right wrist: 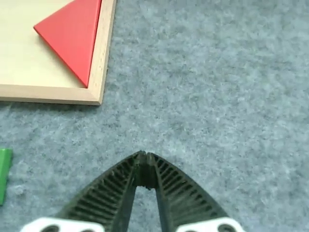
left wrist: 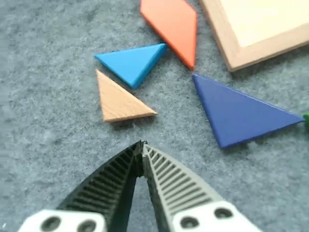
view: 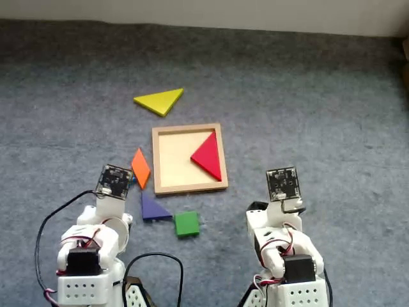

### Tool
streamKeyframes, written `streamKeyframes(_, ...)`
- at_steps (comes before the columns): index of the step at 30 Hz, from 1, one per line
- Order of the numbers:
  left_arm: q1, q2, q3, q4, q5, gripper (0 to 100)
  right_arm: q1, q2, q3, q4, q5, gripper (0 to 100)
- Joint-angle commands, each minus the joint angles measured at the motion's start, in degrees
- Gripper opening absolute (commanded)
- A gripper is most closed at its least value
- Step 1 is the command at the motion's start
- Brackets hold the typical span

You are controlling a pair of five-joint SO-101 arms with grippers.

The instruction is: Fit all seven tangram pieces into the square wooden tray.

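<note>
Counting 7 pieces: 1 red triangle (view: 209, 155) lies in the 1 wooden tray (view: 186, 127), at its right side. 1 yellow triangle (view: 160, 100) lies beyond it. 1 orange parallelogram (view: 140, 167) lies to its left, with 1 light-blue triangle (left wrist: 133, 62) and 1 tan triangle (left wrist: 118, 99) beside that. 1 dark-blue triangle (view: 152, 208) and 1 green square (view: 186, 224) lie nearer. The left gripper (left wrist: 141, 145) and right gripper (right wrist: 145, 154) are closed and empty over grey felt (view: 319, 115). A pale wall (view: 255, 13) runs along the far edge.

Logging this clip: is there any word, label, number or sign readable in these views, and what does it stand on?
None can be read.
The wooden tray and the red triangle are plain, with no print.
The left arm's board and the right arm's board carry tiny marks, too small to read.
</note>
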Motion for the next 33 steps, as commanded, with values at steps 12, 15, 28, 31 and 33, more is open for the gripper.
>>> streamKeyframes(12,-4.79,1.10,-21.93,-13.63,-17.85,2,0.66,0.04,6.64,0.31,0.62,1.7)
streamKeyframes(15,-4.79,7.52,-28.00,-12.66,-17.85,2,0.66,0.13,6.64,0.31,0.62,1.7)
streamKeyframes(28,-0.22,70.90,-68.53,-12.57,-24.62,15,0.66,0.22,6.64,0.40,0.62,1.7)
streamKeyframes(31,1.01,83.74,-78.81,-12.57,-24.79,19,0.66,0.22,6.64,0.40,0.62,1.7)
streamKeyframes(33,2.07,91.74,-85.93,-10.73,-24.97,20,0.66,0.22,6.64,0.40,0.62,1.7)
